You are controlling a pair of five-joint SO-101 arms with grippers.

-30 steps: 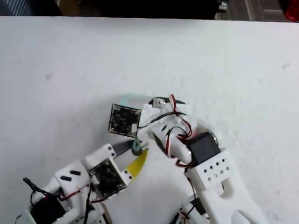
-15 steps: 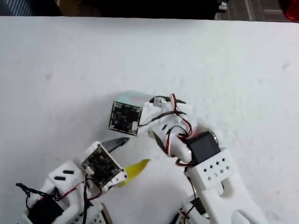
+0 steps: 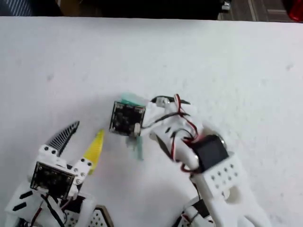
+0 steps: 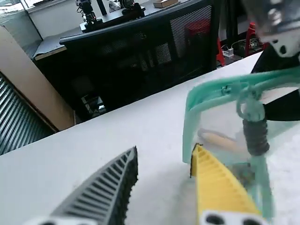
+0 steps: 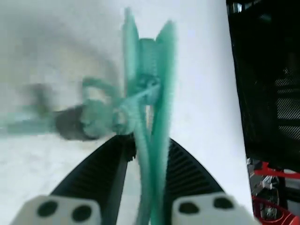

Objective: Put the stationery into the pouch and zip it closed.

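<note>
High view: L end effector (image 3: 88, 128), 1 grey + 1 yellow finger spread wide w/ nothing between, is over the white counter (image 3: 213, 56), near but clear of the see-through teal plastic pouch (image 3: 129, 99). R end effector (image 5: 145, 140) is clamped on the pouch rim; the teal zip-pull cord (image 3: 138, 149) hangs beside it.
</note>
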